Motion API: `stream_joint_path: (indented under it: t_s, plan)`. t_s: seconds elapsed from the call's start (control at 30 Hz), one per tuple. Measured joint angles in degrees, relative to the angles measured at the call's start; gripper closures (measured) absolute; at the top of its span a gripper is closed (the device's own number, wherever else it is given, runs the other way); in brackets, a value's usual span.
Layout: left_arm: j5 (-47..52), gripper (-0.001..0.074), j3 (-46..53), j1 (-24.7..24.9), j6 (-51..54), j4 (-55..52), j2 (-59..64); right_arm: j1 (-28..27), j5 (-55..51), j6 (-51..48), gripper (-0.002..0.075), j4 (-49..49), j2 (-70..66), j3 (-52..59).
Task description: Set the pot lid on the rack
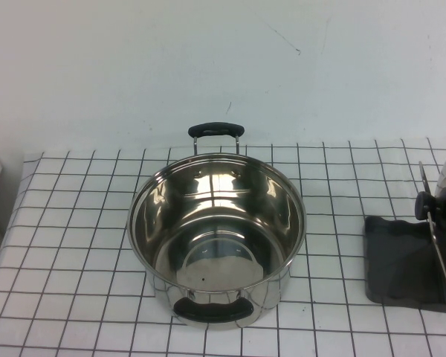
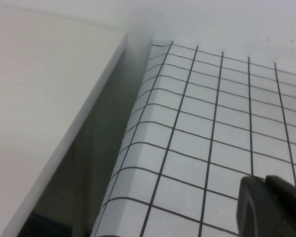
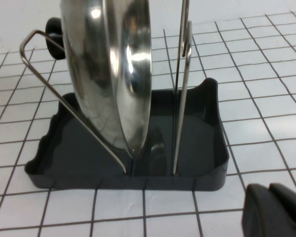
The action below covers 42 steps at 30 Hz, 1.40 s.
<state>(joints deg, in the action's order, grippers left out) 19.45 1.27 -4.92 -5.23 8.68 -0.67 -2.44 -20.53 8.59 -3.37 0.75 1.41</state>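
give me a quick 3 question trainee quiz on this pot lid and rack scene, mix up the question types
1. True or false: the pot lid stands on edge in the rack, leaning on a wire rod.
2. Multiple choice: the pot is A) covered, B) open and empty, C) on its side.
3. Fill in: in the high view the rack sits at the table's ____ edge, seen from the robot.

Neither arm shows in the high view. Only a dark tip of the left gripper and of the right gripper shows in its own wrist view, the right one near the rack.

Key: 1 true; 2 B; 3 right.
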Motion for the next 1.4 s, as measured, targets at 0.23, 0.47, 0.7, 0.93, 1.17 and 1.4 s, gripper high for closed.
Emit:
stream_joint_path:
  t_s: [0.23,0.47,0.7,0.93,1.17,1.4]
  plan:
    - [-0.7,0.0737,0.0,0.0,-7.2,-3.2,0.0,0.0,0.0,0.0,0.0728,0.0,0.0,0.0]
    - [-0.4,0.0737,0.0,4.9,6.3,-0.4,0.0,0.0,0.0,0.0,0.0728,0.0,0.0,0.0]
    - [-0.4,0.0737,0.0,11.6,1.8,-3.2,0.0,0.0,0.0,0.0,0.0728,0.0,0.0,0.0]
    - [-0.4,0.0737,0.0,12.0,0.1,-5.5,0.0,0.0,0.0,0.0,0.0728,0.0,0.0,0.0]
    - [-0.4,0.0737,0.0,12.0,4.1,-5.5,0.0,0.0,0.0,0.0,0.0728,0.0,0.0,0.0]
    - [-0.4,0.0737,0.0,12.0,5.2,-5.5,0.0,0.0,0.0,0.0,0.0728,0.0,0.0,0.0]
